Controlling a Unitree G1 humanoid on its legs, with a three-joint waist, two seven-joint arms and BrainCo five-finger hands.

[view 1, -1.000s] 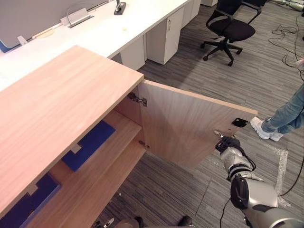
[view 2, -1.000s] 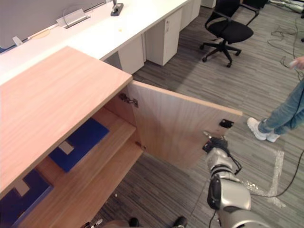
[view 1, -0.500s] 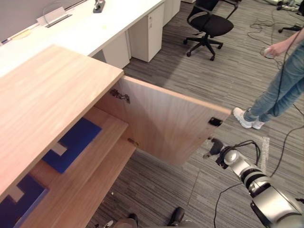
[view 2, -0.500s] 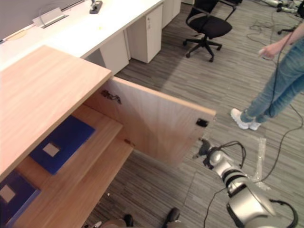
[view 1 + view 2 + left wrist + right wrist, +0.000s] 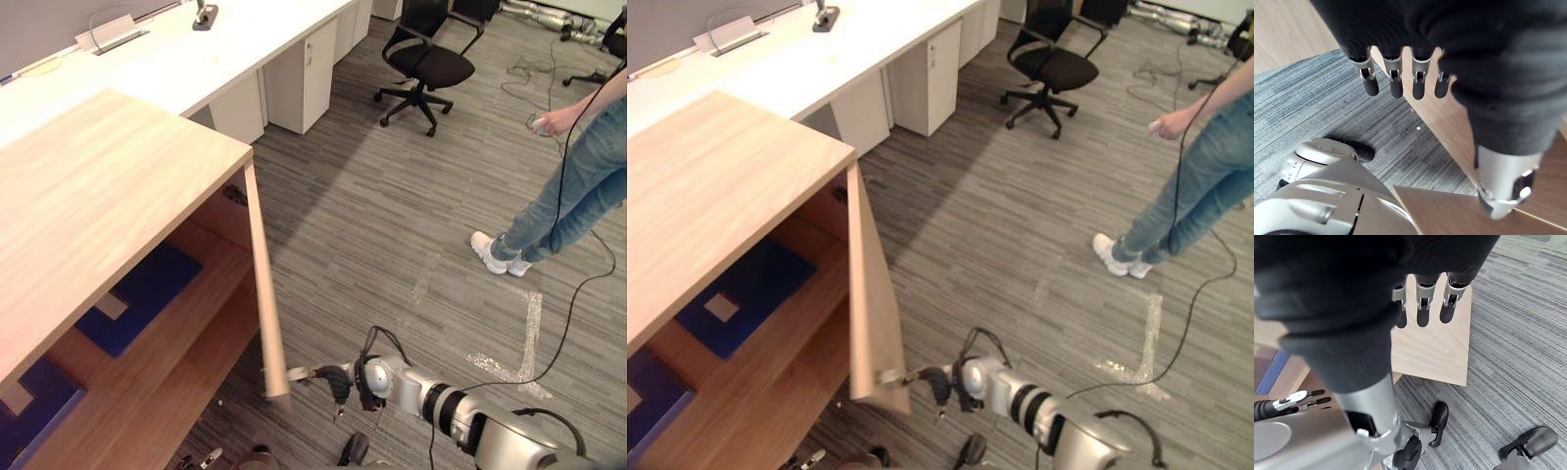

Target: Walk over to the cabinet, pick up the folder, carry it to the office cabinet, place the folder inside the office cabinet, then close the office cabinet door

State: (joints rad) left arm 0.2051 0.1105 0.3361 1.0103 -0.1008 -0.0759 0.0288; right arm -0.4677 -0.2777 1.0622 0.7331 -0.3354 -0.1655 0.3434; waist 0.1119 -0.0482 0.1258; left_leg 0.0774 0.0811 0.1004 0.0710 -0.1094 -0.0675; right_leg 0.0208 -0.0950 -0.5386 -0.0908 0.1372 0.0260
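Observation:
The wooden office cabinet (image 5: 108, 196) stands at my left with its door (image 5: 867, 313) swung halfway in, seen almost edge-on. Inside, a blue folder (image 5: 137, 294) lies flat on the shelf, and a second blue folder (image 5: 29, 392) lies lower down at the near corner. My right hand (image 5: 333, 380) reaches low across to the door's outer face near its bottom corner. In the right wrist view its straight fingers (image 5: 1422, 308) rest against the door panel (image 5: 1435, 352). My left hand (image 5: 1396, 83) hangs with straight fingers beside the cabinet's wood, holding nothing.
A long white desk (image 5: 196, 59) with drawer units runs behind the cabinet. A black office chair (image 5: 431, 64) stands on the grey carpet further back. A person (image 5: 568, 186) in jeans and white shoes stands at the right, holding a small device.
The door has swung from wide open to about halfway shut. My right hand has moved left and down with it, coming round to its outer face. The camera has also shifted.

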